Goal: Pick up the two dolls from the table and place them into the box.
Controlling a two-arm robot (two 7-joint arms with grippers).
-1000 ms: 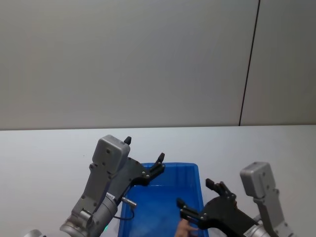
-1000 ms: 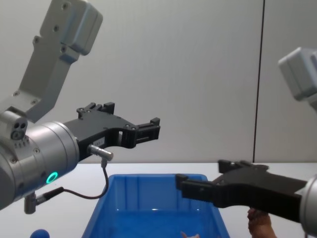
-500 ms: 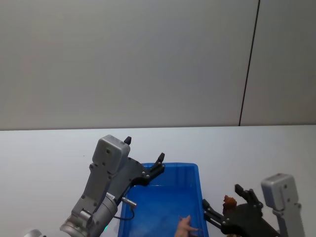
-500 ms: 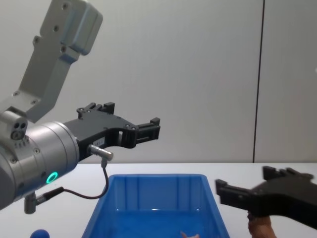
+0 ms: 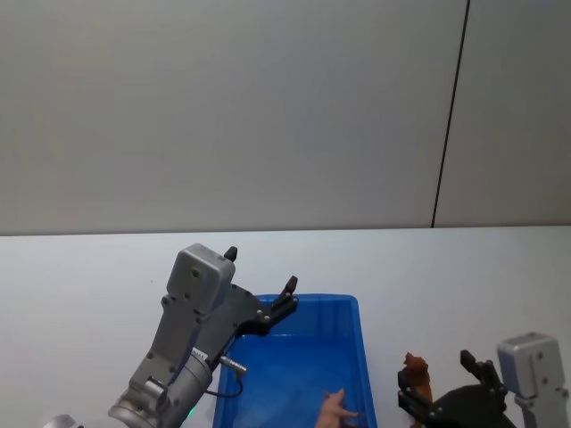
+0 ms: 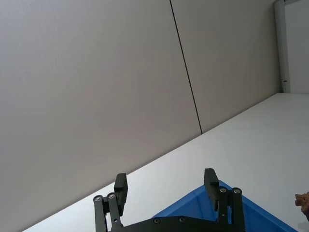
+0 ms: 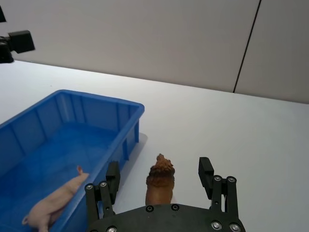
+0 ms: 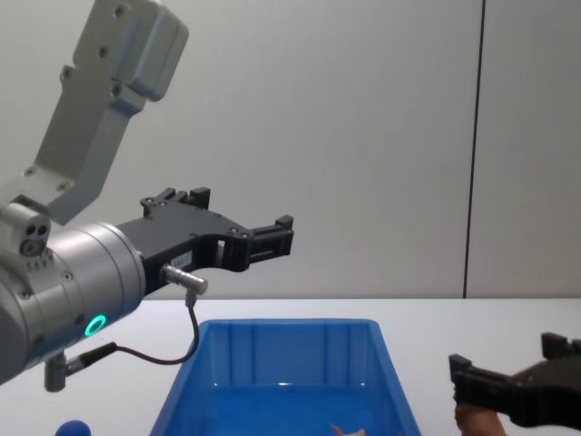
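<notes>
- The box (image 5: 326,299) sits on the white counter (image 7: 231,130), long side running away from the robot; open counter spreads past its far rim and to its right
- A narrow strip of counter separates the box's right wall from the lion (image 7: 160,181)
- The right hand (image 7: 160,170) is low to the right of the box, pointing forward; its fingers are spread wide, one on each side of the lion, with a gap on both sides
- The lion stands upright, head facing away from the robot, body in line with the box's long side
- The pig (image 7: 58,198) lies on the box floor near the right wall, body slanted toward that wall
- The left hand (image 6: 165,179) hangs well above the box's left side, fingers spread and holding nothing, pointing toward the far wall
</notes>
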